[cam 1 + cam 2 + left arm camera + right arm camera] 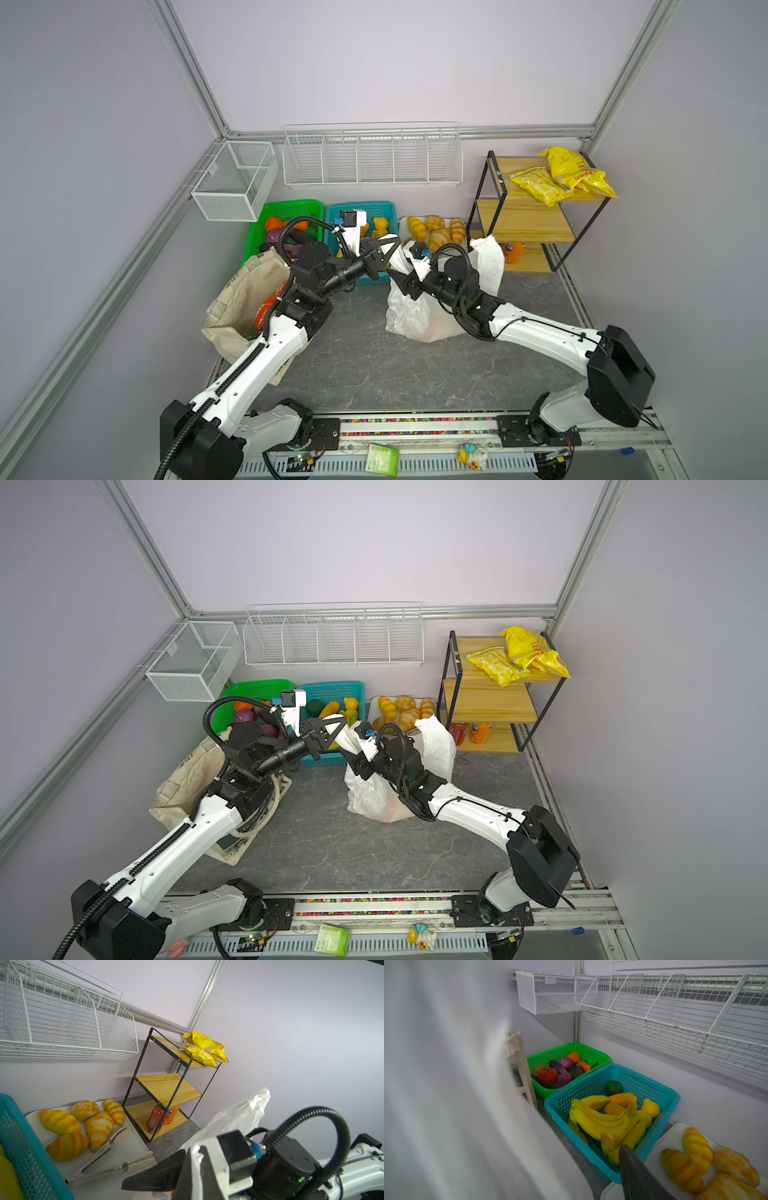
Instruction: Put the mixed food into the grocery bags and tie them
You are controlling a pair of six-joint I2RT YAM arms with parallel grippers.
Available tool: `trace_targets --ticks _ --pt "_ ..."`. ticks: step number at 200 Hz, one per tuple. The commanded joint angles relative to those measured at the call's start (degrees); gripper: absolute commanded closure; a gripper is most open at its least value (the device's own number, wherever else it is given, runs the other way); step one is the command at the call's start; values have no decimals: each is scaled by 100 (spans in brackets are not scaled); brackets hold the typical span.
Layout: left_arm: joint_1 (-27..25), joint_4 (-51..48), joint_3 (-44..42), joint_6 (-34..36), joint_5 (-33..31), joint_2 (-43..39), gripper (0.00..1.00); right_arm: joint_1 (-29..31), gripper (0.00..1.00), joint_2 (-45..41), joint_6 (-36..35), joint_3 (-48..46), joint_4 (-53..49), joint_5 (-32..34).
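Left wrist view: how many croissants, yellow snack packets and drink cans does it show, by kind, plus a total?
Croissants: 5
Yellow snack packets: 2
Drink cans: 2
Total: 9

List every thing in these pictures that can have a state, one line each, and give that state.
plastic bag, standing, untied, one side held up
left gripper, shut on the plastic bag's top edge
right gripper, against the plastic bag; open or shut unclear
canvas tote, slumped, mouth open, untied
red snack packet, inside the canvas tote
red can, upright on the bottom shelf
tongs, lying on the tray, arms apart
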Motion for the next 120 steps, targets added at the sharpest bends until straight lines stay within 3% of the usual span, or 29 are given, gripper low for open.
trace_targets --ticks 1,31,51,98,120 --pt "-8 330 21 -168 -286 -99 100 -42 47 53 103 -321 301 -66" --pt "-11 443 15 -170 -214 -30 100 -138 59 -82 81 -365 94 -261" --pt "-16 435 4 -148 -196 -3 100 -192 60 -220 84 -286 -17 -456" --pt "-13 353 -10 -12 -123 -10 100 -482 23 -424 -251 390 -1006 -2041" --pt "-9 351 -1 2 -74 -2 100 -701 14 -303 -364 781 -1478 -2817"
